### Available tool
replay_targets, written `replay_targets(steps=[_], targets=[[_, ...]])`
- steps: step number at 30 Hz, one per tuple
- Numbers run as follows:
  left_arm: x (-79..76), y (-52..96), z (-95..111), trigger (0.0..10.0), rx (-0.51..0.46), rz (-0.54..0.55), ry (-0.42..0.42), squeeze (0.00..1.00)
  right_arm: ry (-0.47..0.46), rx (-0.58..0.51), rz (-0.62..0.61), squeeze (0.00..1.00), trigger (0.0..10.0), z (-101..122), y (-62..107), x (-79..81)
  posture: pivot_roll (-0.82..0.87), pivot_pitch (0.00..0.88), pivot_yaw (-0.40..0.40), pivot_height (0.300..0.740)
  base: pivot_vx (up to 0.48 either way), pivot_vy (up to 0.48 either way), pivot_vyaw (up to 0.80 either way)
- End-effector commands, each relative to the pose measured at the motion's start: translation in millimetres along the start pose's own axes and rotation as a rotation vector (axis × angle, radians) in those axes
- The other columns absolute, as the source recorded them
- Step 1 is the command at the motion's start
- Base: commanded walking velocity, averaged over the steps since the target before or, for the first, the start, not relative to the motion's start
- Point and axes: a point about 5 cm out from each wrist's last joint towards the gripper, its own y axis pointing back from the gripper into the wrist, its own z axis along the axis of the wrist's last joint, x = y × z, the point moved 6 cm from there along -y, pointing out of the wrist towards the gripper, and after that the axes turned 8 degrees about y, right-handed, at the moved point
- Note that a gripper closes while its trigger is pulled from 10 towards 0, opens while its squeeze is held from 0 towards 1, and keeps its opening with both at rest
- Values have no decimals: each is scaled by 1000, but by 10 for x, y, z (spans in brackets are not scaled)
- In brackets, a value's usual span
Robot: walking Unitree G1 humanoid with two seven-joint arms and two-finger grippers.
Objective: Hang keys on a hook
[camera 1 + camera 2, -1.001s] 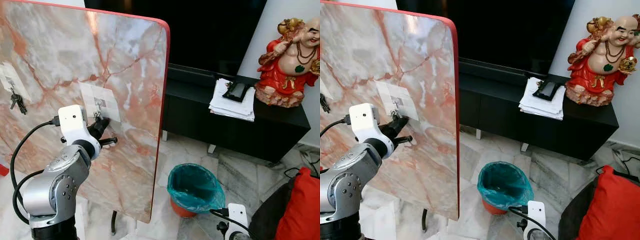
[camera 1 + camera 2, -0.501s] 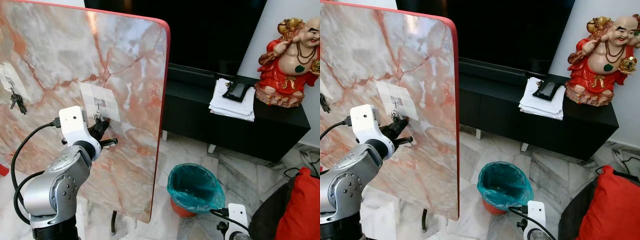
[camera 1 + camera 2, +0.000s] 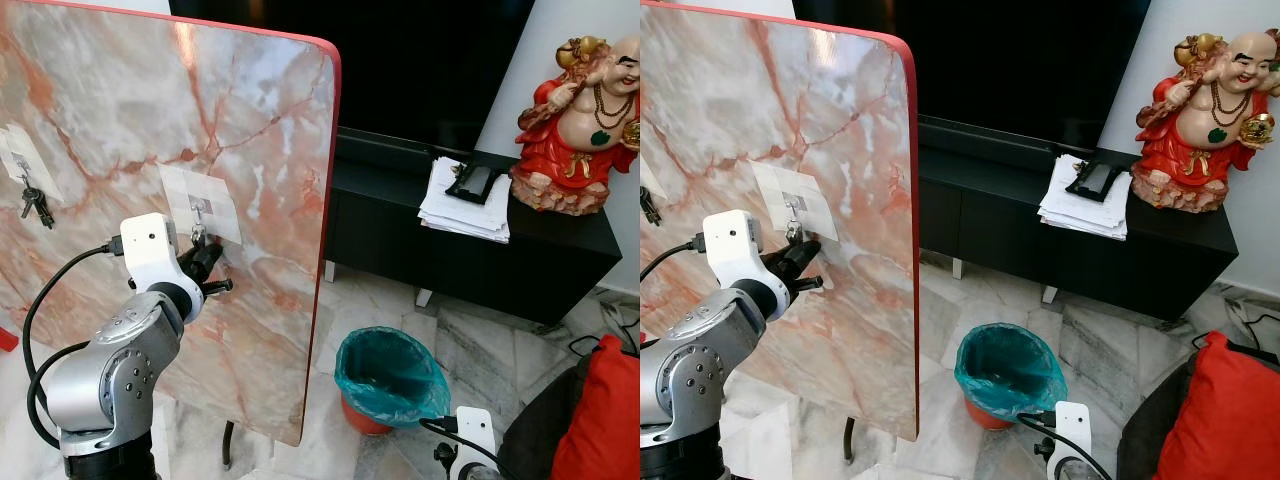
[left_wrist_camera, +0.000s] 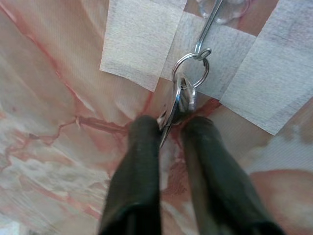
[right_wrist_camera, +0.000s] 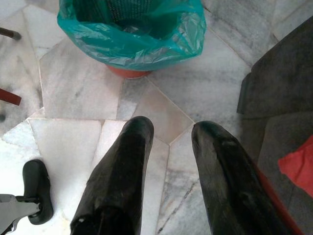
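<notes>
Keys [image 4: 179, 100] hang by ring from metal hook [image 4: 205, 34] on taped white patch [image 3: 203, 203], mid-height on marble board [image 3: 240, 120], nearer its right red edge. Long axis vertical, blades pointing down toward floor. Left gripper [image 4: 170, 128] just below, fingers parted by narrow gap, key tips between them; contact with left finger unclear. Second key bunch [image 3: 36, 205] hangs near board's left edge. Right gripper [image 5: 171, 134] idle, fingers apart, above marble floor [image 5: 78, 83] near teal-lined bin [image 5: 132, 29].

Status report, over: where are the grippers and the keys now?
Left gripper open, fingers either side of keys. Key ring on hook on marble board. Right gripper idle, open, over floor. No obstruction seen.
</notes>
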Motion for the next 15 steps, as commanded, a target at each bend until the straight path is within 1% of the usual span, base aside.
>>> replay_targets(steps=[1, 8, 9, 11, 13, 15], targets=[[-56, 8, 21, 10000, 2, -30, -9, 1000, -5, 3, -9, 0, 10000, -16, 2, -43, 88, 0, -89, 740, 0, 0, 0], [-41, 51, 17, 10000, 1, -31, -23, 1000, -5, 3, -9, 0, 10000, -15, 2, -43, 89, 0, -90, 740, 0, 0, 0], [-21, 88, 0, 10000, 7, -27, -33, 1000, -4, 5, -9, 0, 10000, -17, 2, -45, 91, 0, -91, 740, 0, 0, 0], [-10, 109, -10, 10000, 12, -26, -41, 1000, -4, 5, -10, 0, 10000, -18, 2, -45, 94, 0, -92, 740, 0, 0, 0], [13, 158, -45, 10000, 24, -26, -77, 1000, -1, 7, -9, 0, 10000, -19, 2, -45, 96, 0, -92, 740, 0, 0, 0], [34, 192, -72, 10000, 30, -24, -85, 1000, -1, 7, -8, 0, 10000, -20, 2, -44, 95, 0, -91, 740, 0, 0, 0]])
